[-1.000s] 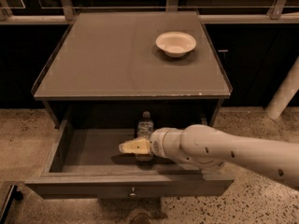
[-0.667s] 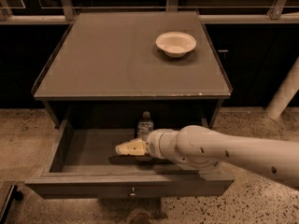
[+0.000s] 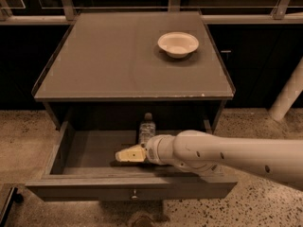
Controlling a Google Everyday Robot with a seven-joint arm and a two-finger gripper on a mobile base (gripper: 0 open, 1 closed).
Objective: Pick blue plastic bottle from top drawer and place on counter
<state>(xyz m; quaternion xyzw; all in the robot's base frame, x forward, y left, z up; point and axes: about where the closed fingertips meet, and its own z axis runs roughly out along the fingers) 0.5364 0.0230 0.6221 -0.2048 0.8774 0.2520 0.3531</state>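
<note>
The blue plastic bottle (image 3: 147,129) stands straight up in the top drawer (image 3: 87,150). It is just behind the tool (image 3: 122,155), a bit back toward its wrist (not touching). The tool points sideways past the bottle, on an arm lying low across the drawer. I cannot tell if the tool is spread or pressed together. The surface (image 3: 104,60) is higher up, above the tool.

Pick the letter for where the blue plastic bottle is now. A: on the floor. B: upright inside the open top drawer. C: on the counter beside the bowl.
B: the blue plastic bottle stands upright in the top drawer, behind the pincer, which is low inside the drawer.
</note>
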